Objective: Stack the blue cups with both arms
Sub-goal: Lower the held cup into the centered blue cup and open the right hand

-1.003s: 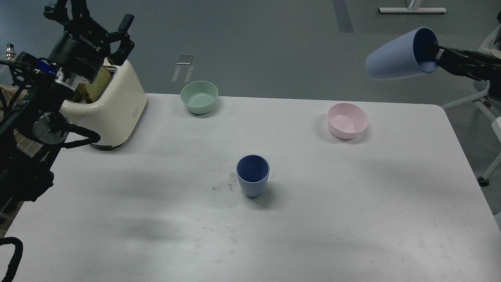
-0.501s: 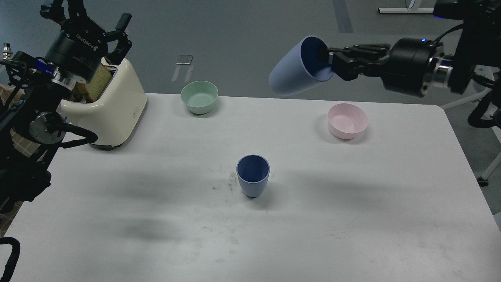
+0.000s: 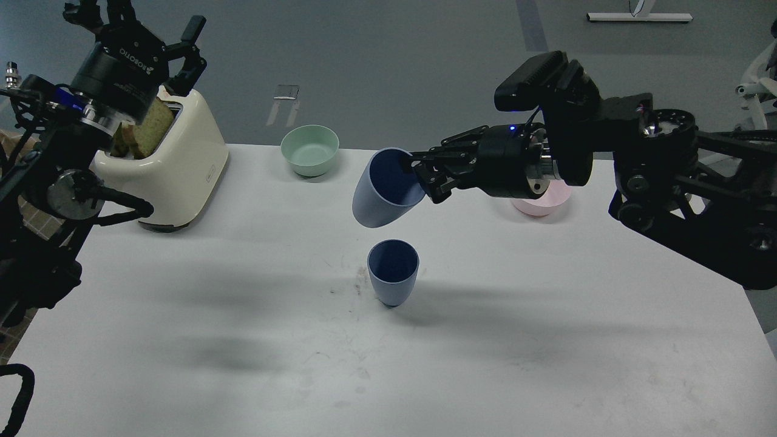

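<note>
One blue cup (image 3: pixel 393 272) stands upright on the white table (image 3: pixel 243 340) near the middle. My right gripper (image 3: pixel 423 172) is shut on the rim of the second blue cup (image 3: pixel 383 188) and holds it tilted in the air, just above and slightly behind the standing cup. My left gripper (image 3: pixel 142 24), lettered ROBOTIQ, is open and empty, raised at the far left above the toaster.
A cream toaster (image 3: pixel 173 164) with bread slices stands at the back left under my left gripper. A mint-green bowl (image 3: pixel 309 150) sits at the back middle. A pink bowl (image 3: pixel 540 203) is mostly hidden behind my right arm.
My right arm has swung in from the far right, carrying the held cup left and down to just above the standing cup. The left arm has barely moved.
</note>
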Controlling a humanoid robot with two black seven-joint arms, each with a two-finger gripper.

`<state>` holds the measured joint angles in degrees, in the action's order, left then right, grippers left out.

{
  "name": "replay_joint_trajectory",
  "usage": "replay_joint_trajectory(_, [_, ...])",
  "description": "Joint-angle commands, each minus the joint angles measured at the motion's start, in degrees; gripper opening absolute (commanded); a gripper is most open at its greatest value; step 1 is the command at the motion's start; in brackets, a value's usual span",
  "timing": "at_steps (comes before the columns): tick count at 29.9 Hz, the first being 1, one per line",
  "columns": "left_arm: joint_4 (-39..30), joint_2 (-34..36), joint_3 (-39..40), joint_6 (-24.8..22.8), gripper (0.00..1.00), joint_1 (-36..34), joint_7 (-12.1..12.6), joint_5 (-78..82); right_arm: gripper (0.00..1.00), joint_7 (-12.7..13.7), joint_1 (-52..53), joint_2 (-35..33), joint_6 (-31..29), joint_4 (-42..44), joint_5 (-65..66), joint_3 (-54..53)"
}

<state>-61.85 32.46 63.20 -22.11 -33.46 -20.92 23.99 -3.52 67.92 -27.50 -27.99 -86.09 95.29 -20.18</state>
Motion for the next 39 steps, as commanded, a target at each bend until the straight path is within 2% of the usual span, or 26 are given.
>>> replay_joint_trajectory(1, [-0.02,-0.2,-0.01,0.05,0.98,0.06,0.0,0.0,0.0,-0.09,0.29,-0.01,-0.01,0.22,0.07,1.54])
replay_joint_trajectory(36, [0.07,0.41,0.17,0.05,0.98,0.33,-0.18,0.0,0.0,0.09,-4.46,-0.36,-0.01,0.22,0.86,3.92])
replay_joint_trajectory(39, [0.07,0.5,0.26,-0.03,0.98,0.5,-0.18,0.0,0.06,0.09,-4.9,-0.27,-0.01,0.22,1.65,3.92])
